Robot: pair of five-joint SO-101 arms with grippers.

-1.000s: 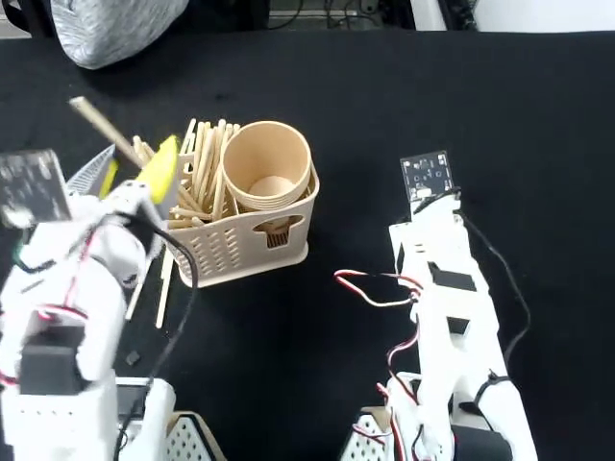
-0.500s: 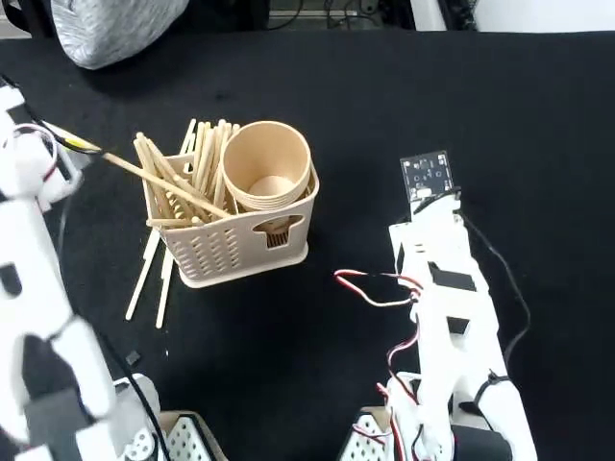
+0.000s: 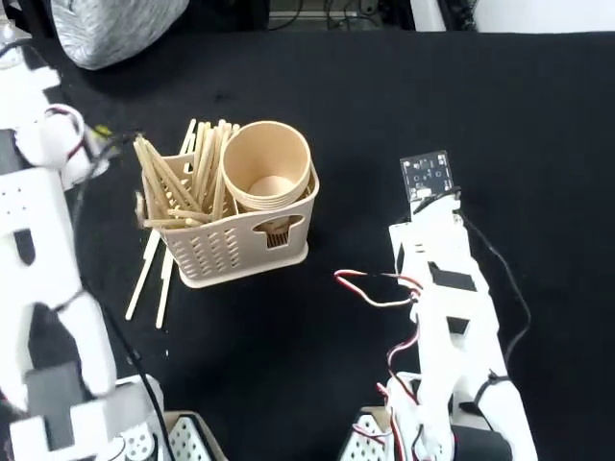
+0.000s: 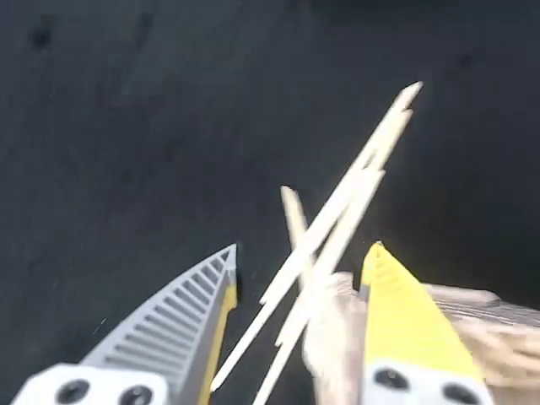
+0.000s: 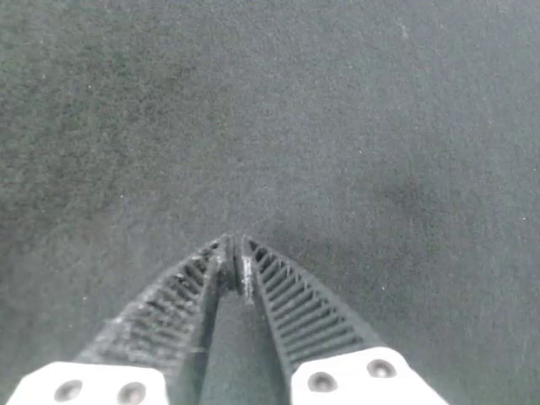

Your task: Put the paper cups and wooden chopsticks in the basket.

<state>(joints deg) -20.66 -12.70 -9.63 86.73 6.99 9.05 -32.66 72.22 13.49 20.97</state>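
Observation:
The beige basket (image 3: 240, 245) stands left of centre on the black table. Stacked paper cups (image 3: 266, 171) sit upright in it, and many wooden chopsticks (image 3: 178, 182) lean in its left compartment. A few more chopsticks (image 3: 152, 274) lie on the table against its left side. My left gripper (image 3: 108, 144) hovers just left of the basket's chopsticks. It is open (image 4: 304, 249), and chopsticks (image 4: 337, 224) show loose in the gap between its fingers. My right gripper (image 5: 234, 246) is shut and empty over bare black table.
The right arm (image 3: 447, 298) stays folded at the right of the table, with red wires by it. A grey cloth bundle (image 3: 115, 24) lies at the back left. Open black surface stretches between the basket and the right arm.
My left arm swung left and back with a chopstick and lowered its far end into the basket. The chopstick is still with my left gripper. The right arm stayed still.

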